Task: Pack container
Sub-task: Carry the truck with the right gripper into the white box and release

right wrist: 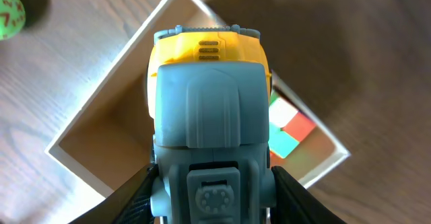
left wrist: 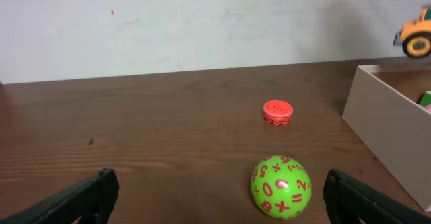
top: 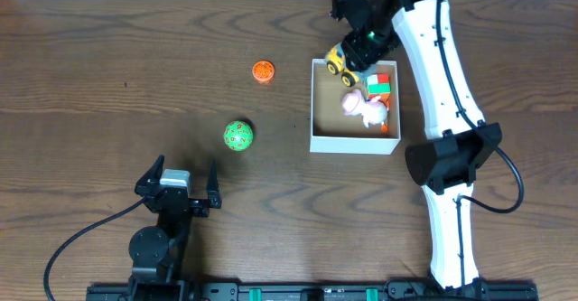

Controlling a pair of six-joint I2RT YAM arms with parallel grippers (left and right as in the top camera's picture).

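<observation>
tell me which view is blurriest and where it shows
right wrist: the yellow toy truck fills the frame, the green number ball in the corner is blurred; left wrist: that ball is sharp, with a soft shadow under it; overhead: crisp, evenly lit

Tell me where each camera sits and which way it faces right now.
Overhead: above the brown wooden table, looking straight down; left tool and right tool show.
Left wrist: low, facing the green numbered ball; its black fingers frame the view.
Right wrist: above the white square cardboard box, looking down past the yellow-grey toy truck between its fingers.
Shared: ball and box appear in all three.
</observation>
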